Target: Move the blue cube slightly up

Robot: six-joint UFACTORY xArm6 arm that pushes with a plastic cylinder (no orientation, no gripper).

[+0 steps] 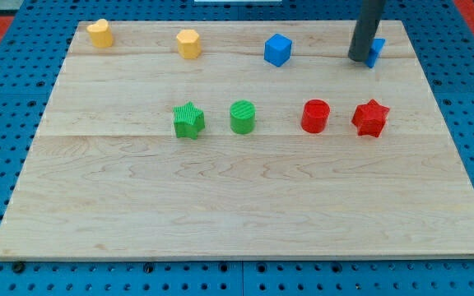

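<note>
The blue cube (277,49) sits near the view's top, right of centre, on the wooden board (237,205). My tip (359,58) is on the board to the cube's right, about a hundred pixels away and not touching it. The rod stands right against a second blue block (376,52), mostly hidden behind it, so its shape cannot be made out.
Two yellow blocks (99,33) (188,43) lie at the top left. In a middle row stand a green star (188,121), a green cylinder (242,117), a red cylinder (315,116) and a red star (370,117). Blue pegboard surrounds the board.
</note>
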